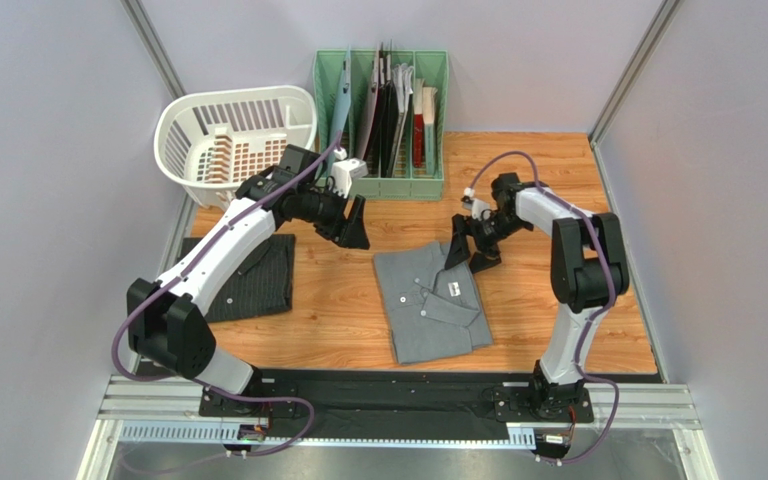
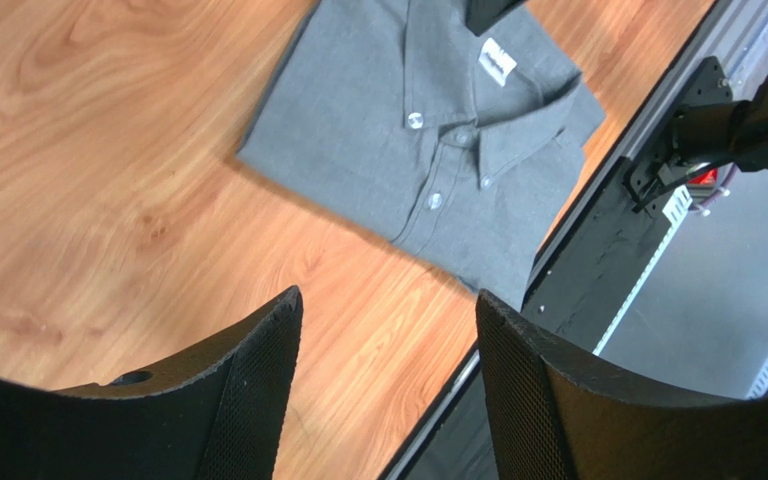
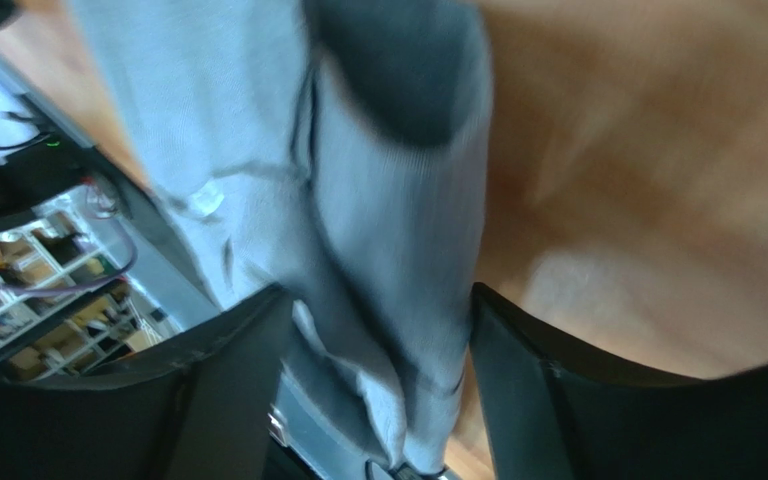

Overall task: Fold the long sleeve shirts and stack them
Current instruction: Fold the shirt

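Both shirts lie folded, so stacking looks next. The grey shirt (image 1: 430, 305) sits mid-table and the pinstriped shirt (image 1: 258, 285) at 9 o'clock. The right gripper (image 1: 470, 258) straddles the grey shirt's 1 o'clock corner, jaws spread and not pinching. The left gripper (image 1: 353, 235) hovers released at 11. A firm pinch and a leftward carry are needed. The left arm (image 1: 228, 240) overhangs the pinstriped shirt. The laundry basket (image 1: 228, 135) stands at 11 and the file rack (image 1: 398, 185) at 12.

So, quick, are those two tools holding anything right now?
Left tool: open, holding nothing.
Right tool: open above the grey shirt; no grip visible.
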`<control>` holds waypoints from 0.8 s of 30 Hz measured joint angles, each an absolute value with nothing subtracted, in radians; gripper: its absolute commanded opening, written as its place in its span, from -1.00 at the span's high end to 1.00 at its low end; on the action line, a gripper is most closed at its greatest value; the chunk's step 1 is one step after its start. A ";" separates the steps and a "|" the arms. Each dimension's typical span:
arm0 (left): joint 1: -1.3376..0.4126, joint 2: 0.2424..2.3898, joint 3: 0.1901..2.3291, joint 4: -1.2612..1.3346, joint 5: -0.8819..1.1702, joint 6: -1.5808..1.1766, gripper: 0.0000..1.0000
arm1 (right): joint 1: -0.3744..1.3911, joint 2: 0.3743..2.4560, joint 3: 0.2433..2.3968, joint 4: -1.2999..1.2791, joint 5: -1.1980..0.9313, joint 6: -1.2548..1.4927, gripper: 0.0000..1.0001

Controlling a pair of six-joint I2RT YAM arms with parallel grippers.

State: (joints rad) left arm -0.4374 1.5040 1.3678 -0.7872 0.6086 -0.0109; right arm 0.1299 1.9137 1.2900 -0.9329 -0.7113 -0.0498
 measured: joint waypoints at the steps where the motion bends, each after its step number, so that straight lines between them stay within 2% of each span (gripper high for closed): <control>1: -0.424 1.485 1.346 -0.790 0.609 -0.007 -0.40 | 0.149 1.946 1.310 -0.929 -0.685 -0.063 0.06; 2: -0.407 1.473 1.328 -0.795 0.612 -0.004 -0.37 | 0.160 1.971 1.324 -0.926 -0.665 -0.080 0.52; 3: -0.393 1.464 1.312 -0.796 0.617 -0.001 -0.36 | 0.169 1.998 1.341 -0.925 -0.646 -0.094 0.68; 5: -0.365 1.446 1.276 -0.794 0.626 0.003 -0.33 | 0.176 2.051 1.385 -0.942 -0.629 -0.129 0.81; 7: -0.338 1.417 1.230 -0.791 0.643 0.004 -0.33 | 0.180 2.121 1.471 -1.002 -0.645 -0.182 0.82; 13: -0.325 1.285 1.098 -0.755 0.712 -0.004 -0.33 | 0.212 2.362 1.834 -1.242 -0.823 -0.550 0.74; 19: -0.326 1.179 0.967 -0.648 0.794 -0.093 -0.33 | 0.341 2.414 1.905 -1.301 -0.918 -0.855 0.68; 22: -0.326 1.198 0.914 -0.586 0.820 -0.160 -0.31 | 0.440 2.414 1.912 -1.329 -0.886 -0.949 0.39; 23: -0.326 1.212 0.904 -0.571 0.824 -0.177 -0.29 | 0.468 2.415 1.926 -1.344 -0.864 -0.968 0.15; 24: -0.326 1.230 0.891 -0.553 0.829 -0.195 -0.28 | 0.496 2.417 1.948 -1.353 -0.839 -0.977 0.06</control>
